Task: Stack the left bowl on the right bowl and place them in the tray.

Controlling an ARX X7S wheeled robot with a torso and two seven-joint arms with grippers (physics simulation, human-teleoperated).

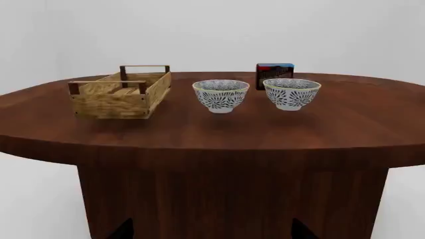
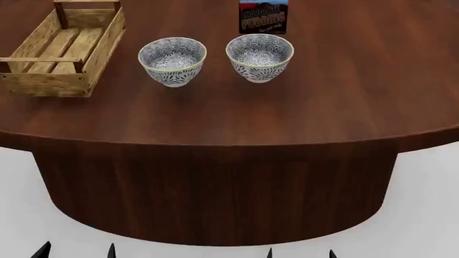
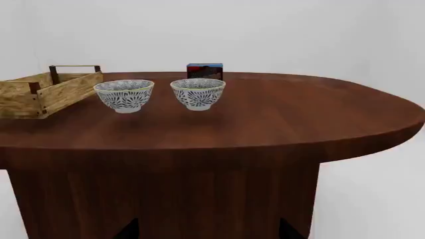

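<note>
Head view cuts off my fingers: only dark tips (image 2: 43,250) show below the worktop (image 2: 237,118), so their spread I cannot tell. Left to right: tray (image 2: 43,80), left bowl (image 2: 172,61), right bowl (image 2: 259,57), apart; behind, a half-cropped pudding box (image 2: 263,17).

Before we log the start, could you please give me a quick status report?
Fingertips low at table's near edge; jaw state unclear. Left bowl and right bowl side by side, unstacked. Tray empty, left of them. Pudding box behind right bowl, not blocking.
</note>
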